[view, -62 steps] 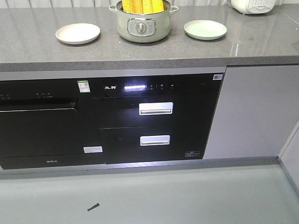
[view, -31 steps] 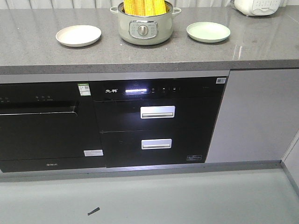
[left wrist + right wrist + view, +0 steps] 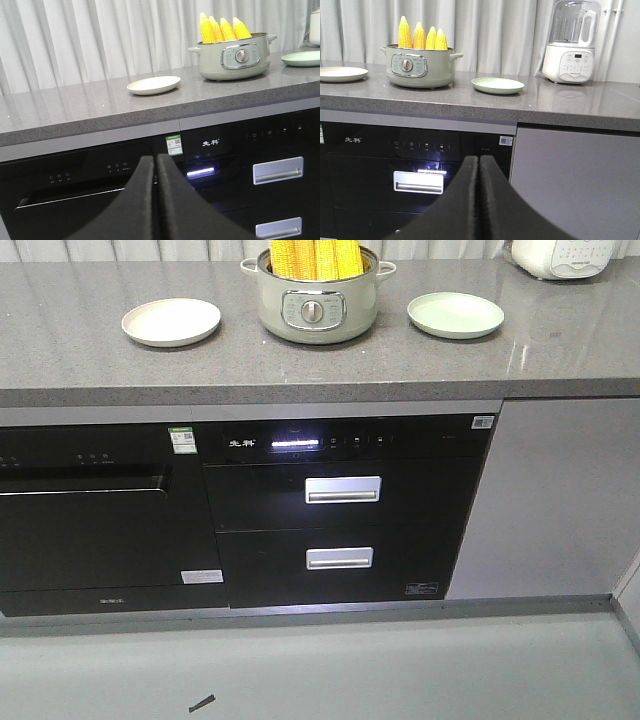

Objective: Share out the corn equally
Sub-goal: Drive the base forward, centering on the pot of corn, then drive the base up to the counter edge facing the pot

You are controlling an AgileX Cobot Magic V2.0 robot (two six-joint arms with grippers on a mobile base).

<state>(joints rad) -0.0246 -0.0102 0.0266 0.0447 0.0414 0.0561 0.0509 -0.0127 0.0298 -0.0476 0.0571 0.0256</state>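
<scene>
A grey stone countertop (image 3: 80,360) is seen running across a kitchen, backed by pale pleated curtains (image 3: 75,40), with glossy black built-in appliances set beneath it. A pale green electric pot (image 3: 318,310) with a round dial on its front is placed at the middle of the counter. The corn (image 3: 222,29) is held inside this pot: four yellow cobs are stood upright side by side, with their tapered tips raised above the rim. A cream plate (image 3: 171,321) is laid to one side of the pot and a light green plate (image 3: 455,315) to the other, each set apart from it. A white blender (image 3: 568,62) with a clear jug is placed farther along the counter, past the green plate. Below the counter, a black drawer unit (image 3: 342,489) with two silver handles and a lit display strip is fitted beside a wider black appliance (image 3: 90,520). A small dark object (image 3: 201,704) is seen lying on the grey floor. The left gripper (image 3: 155,159) is held low, just above counter height, and is pointed forward and slightly upward at the black appliance fronts; its two dark fingers are pressed flat together with nothing between them. The right gripper (image 3: 479,159) is held in the same low, forward-pointing pose in front of the drawer unit, and its fingers are likewise closed against each other on nothing. Both grippers are kept well apart from the pot and the plates.
</scene>
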